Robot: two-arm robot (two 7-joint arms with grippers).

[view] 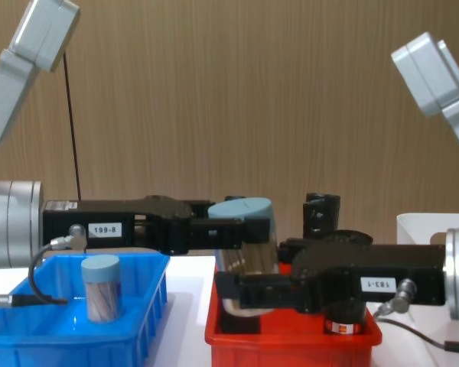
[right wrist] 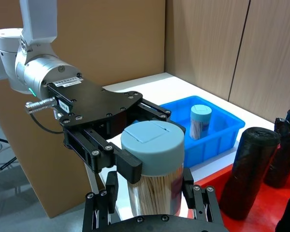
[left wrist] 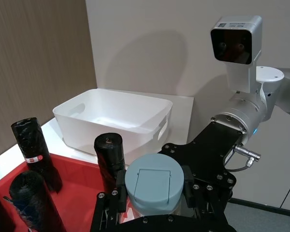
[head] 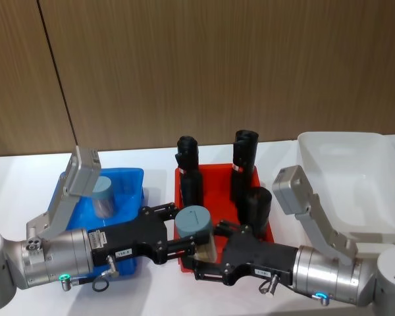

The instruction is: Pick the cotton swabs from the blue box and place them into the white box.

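Note:
A cotton swab tub (head: 193, 222) with a pale blue-grey lid hangs above the red bin's front left corner, between my two grippers. My left gripper (head: 183, 232) is shut on the tub (left wrist: 153, 181) just under the lid. Opposite it, my right gripper (head: 209, 249) is open. Its fingers (right wrist: 111, 191) stand either side of the tub's lower body (right wrist: 152, 193) with small gaps. A second tub of cotton swabs (head: 103, 194) stands upright in the blue box (head: 128, 181) at the left. The white box (head: 342, 178) sits at the right.
A red bin (view: 291, 340) with several tall black rolls (head: 243, 158) stands between the blue and white boxes, directly under the grippers. A brown wood-panelled wall runs close behind the white table.

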